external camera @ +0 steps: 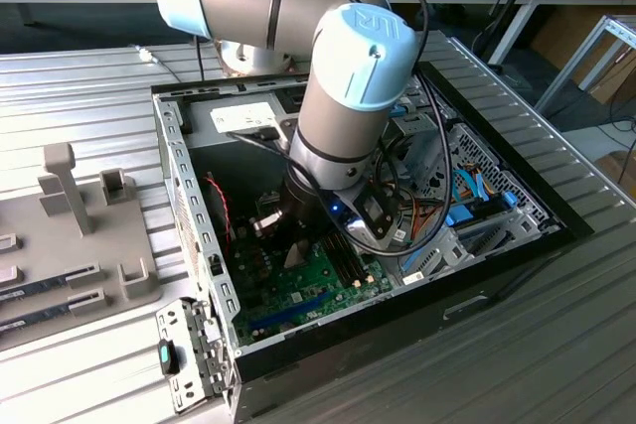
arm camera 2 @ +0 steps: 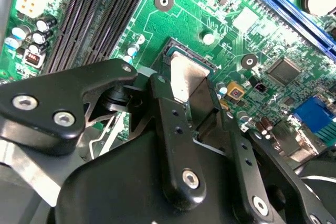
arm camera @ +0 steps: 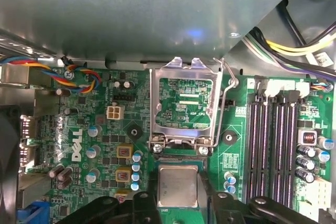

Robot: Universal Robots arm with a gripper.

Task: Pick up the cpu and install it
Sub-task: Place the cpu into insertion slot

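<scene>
I judge the pick-up done and the install only partly done: the gripper [arm camera: 178,207] seems closed on the cpu [arm camera: 178,186], which lies at the socket [arm camera: 178,159], beside the open socket frame [arm camera: 156,103], not yet latched down.

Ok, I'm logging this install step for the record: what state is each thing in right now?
cpu: lying flat at the socket, within the claw; cannot tell whether it is seated.
claw: down at the board, around the cpu.
socket frame: swung open.
socket lever: looks released.
memory slots: empty.
computer case: side open.
</scene>
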